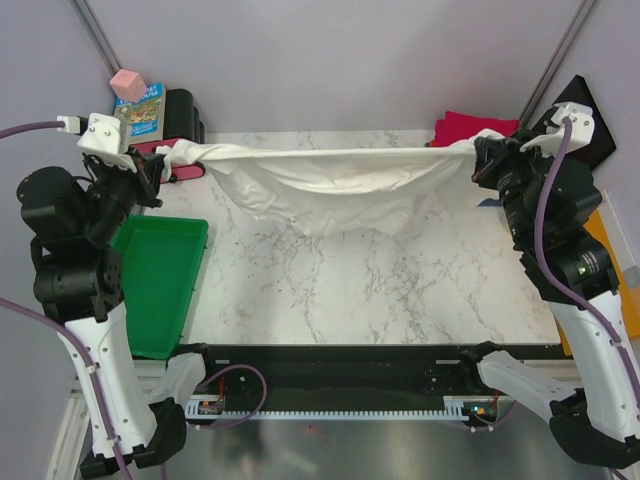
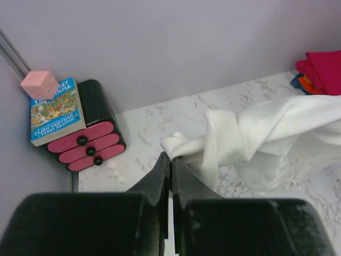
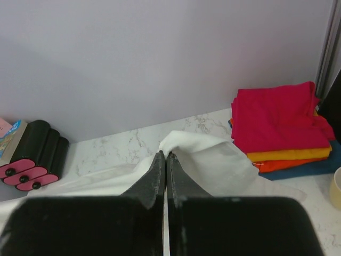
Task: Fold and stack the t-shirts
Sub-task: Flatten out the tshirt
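Observation:
An off-white t-shirt [image 1: 330,185] hangs stretched across the back of the marble table, sagging in the middle. My left gripper [image 1: 160,165] is shut on its left end; the left wrist view has the cloth [image 2: 250,136] pinched at the tips of that gripper [image 2: 171,156]. At the far right my right gripper [image 1: 478,160] is shut on the other end, cloth [image 3: 213,160] bunched at its tips [image 3: 164,153]. A stack of folded t-shirts [image 3: 277,128], magenta over orange over dark blue, lies at the back right corner [image 1: 470,128].
A green tray [image 1: 160,280] sits at the table's left edge. At the back left stand a black and pink drawer box [image 2: 90,136], a book [image 2: 56,109] and a pink cube [image 2: 40,84]. An orange-yellow board [image 1: 612,240] lies at the right edge.

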